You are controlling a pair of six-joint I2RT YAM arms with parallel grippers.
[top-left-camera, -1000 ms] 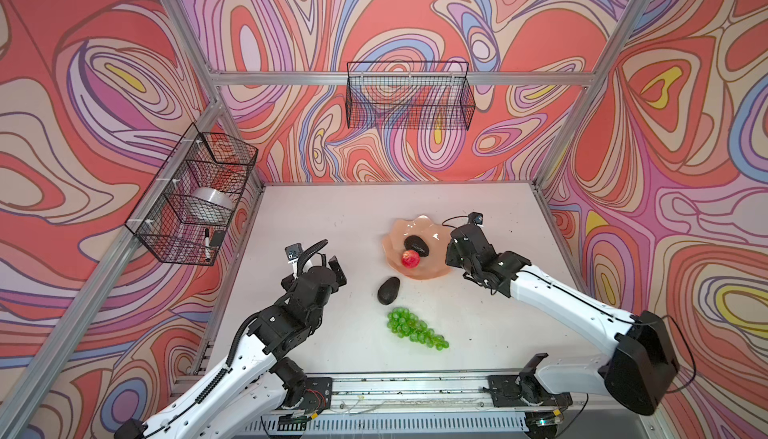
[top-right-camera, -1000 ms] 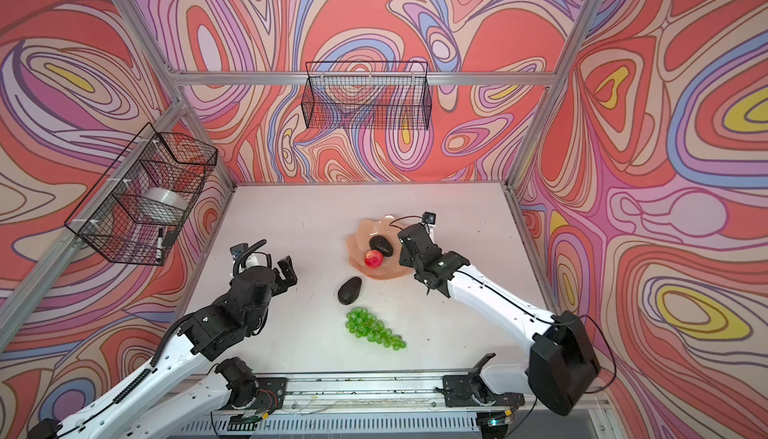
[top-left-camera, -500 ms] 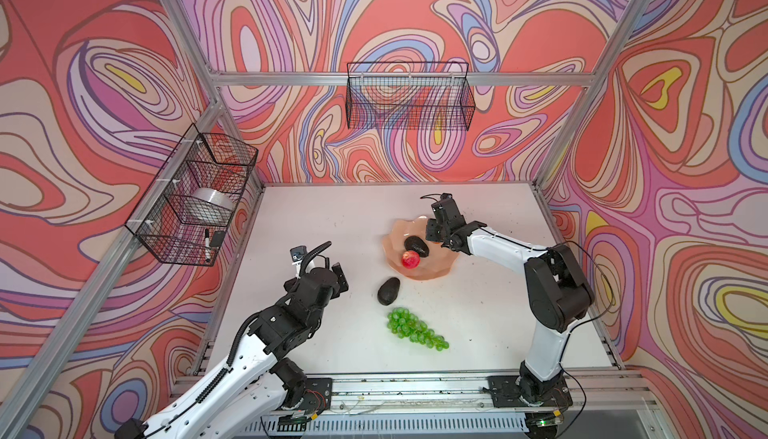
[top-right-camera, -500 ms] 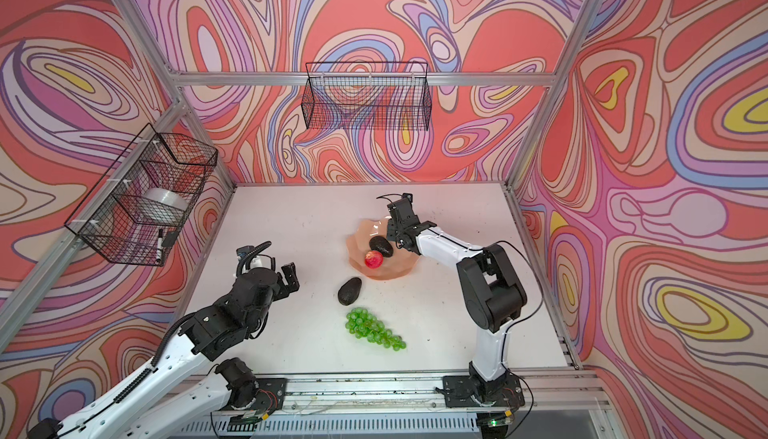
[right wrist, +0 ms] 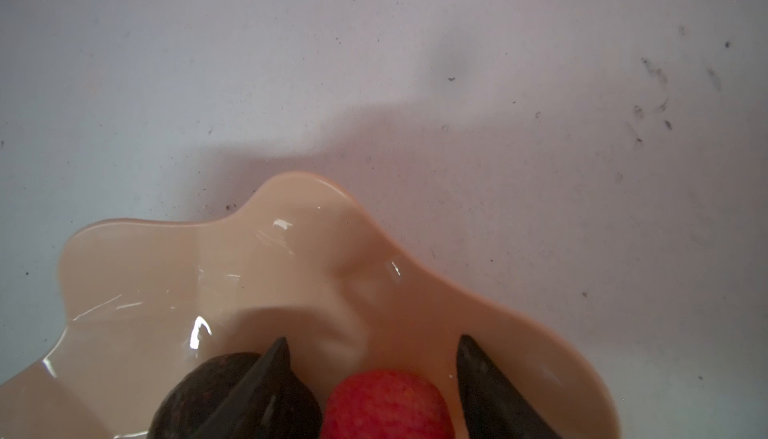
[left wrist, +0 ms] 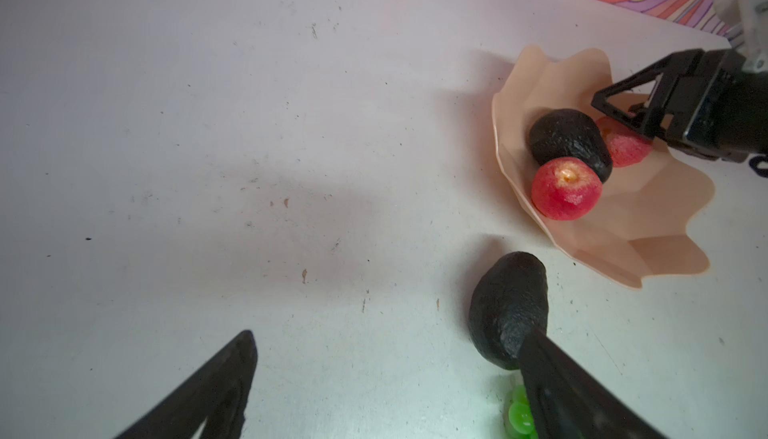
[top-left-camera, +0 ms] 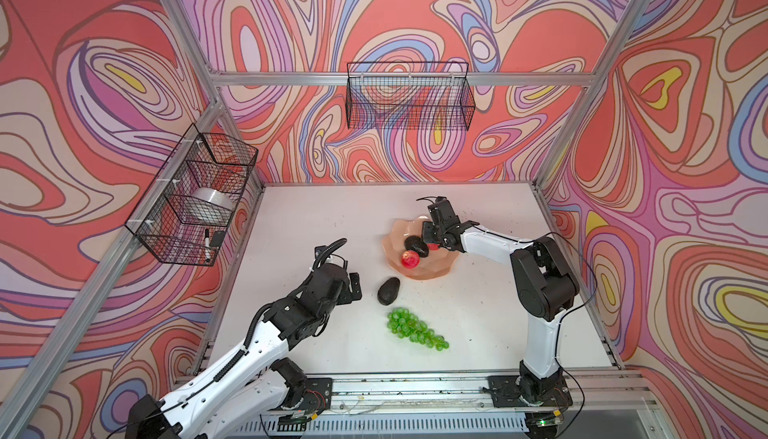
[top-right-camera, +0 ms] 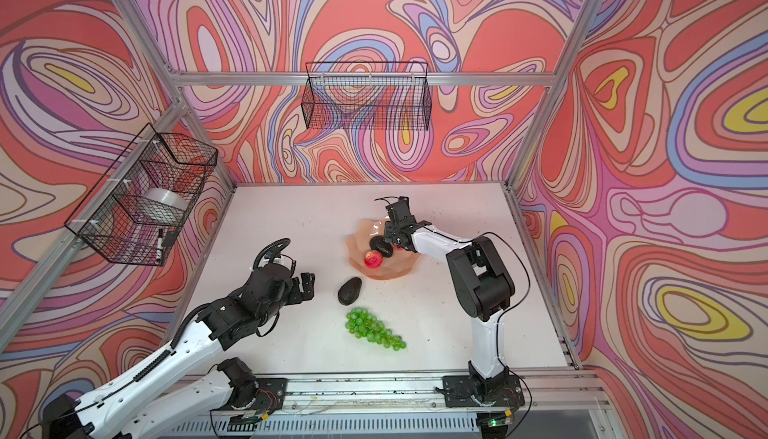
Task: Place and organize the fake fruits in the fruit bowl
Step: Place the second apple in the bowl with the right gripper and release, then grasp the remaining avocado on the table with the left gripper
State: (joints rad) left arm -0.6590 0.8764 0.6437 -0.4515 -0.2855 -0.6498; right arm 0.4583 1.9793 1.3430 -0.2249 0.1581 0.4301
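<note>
Half open astride the far apple (right wrist: 386, 403), gripping nothing, my right fingers (right wrist: 266, 383) are risking bumping the neighbouring avocado (right wrist: 195, 395); left fingers (left wrist: 224, 378) are gaping empty.

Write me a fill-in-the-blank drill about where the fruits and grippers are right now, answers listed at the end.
The fruit bowl holds one avocado and ____ red apples.
The grapes and the other avocado lie on the ____.
The right gripper hangs over the bowl, its jaws either side of an ____.
The left gripper stands open and holds ____.
Missing words: two; table; apple; nothing.
</note>
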